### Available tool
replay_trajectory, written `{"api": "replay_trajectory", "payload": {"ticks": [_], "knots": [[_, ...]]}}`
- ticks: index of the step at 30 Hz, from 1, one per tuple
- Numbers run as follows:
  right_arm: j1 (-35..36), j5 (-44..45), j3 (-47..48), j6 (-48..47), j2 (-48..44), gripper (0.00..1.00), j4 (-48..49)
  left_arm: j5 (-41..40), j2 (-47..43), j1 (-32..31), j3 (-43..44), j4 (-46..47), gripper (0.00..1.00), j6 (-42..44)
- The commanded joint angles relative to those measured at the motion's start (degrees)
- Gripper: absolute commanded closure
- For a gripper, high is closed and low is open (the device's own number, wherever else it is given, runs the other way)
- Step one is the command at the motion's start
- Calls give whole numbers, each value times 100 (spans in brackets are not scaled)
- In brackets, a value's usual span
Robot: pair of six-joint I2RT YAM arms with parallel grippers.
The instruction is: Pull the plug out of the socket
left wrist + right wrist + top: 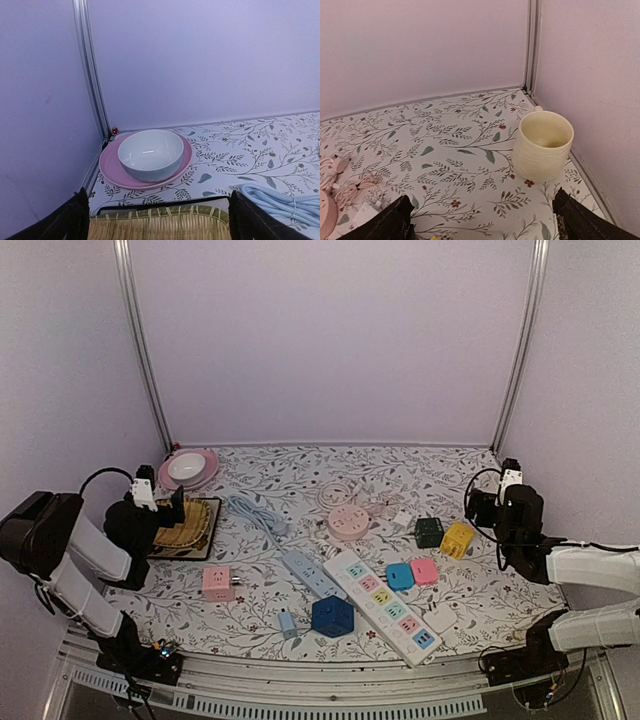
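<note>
Left end effector [157,200] nearest us: spread, empty; right end effector [482,202] likewise. We judge plug [237,583] in pink socket [216,583] the target — on the near side of left end effector, slightly right, sticking out rightward — left arm nearer.

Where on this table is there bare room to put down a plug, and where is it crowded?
Bare cloth runs along the back wall, between the plate and the cup in the right corner. Another patch lies front left, between the pink socket and the near edge. The middle is crowded around the long strip and the navy cube.
</note>
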Motion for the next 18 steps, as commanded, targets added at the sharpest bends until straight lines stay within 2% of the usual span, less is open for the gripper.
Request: {"api": "replay_trajectory", "payload": {"ticks": [1, 4, 8, 10, 12, 15, 17, 18], "knots": [[-871, -16, 140, -679, 706, 1, 1521, 58, 2, -45, 88, -54, 3, 78], [-1318, -126, 115, -911, 1336, 1, 2300, 58, 0, -44, 89, -46, 3, 71], [-1540, -221, -310, -787, 1906, 1, 3538, 61, 2, -47, 85, -54, 3, 70], [-1533, -225, -268, -963, 1953, 1, 3518, 60, 0, -48, 84, -54, 3, 72], [-1530, -241, -349, -1229, 2035, 1, 3927, 57, 0, -48, 82, -47, 3, 73], [-1507, -115, -940, -1512, 2549, 1, 5877, 45, 0, -48, 73, -37, 3, 69], [-1536, -280, -941, -1491, 2333, 1, 5352, 31, 0, -48, 74, -33, 3, 74], [-1573, -351, -1005, -1427, 2337, 1, 5511, 22, 0, -54, 77, -30, 3, 72]]}}
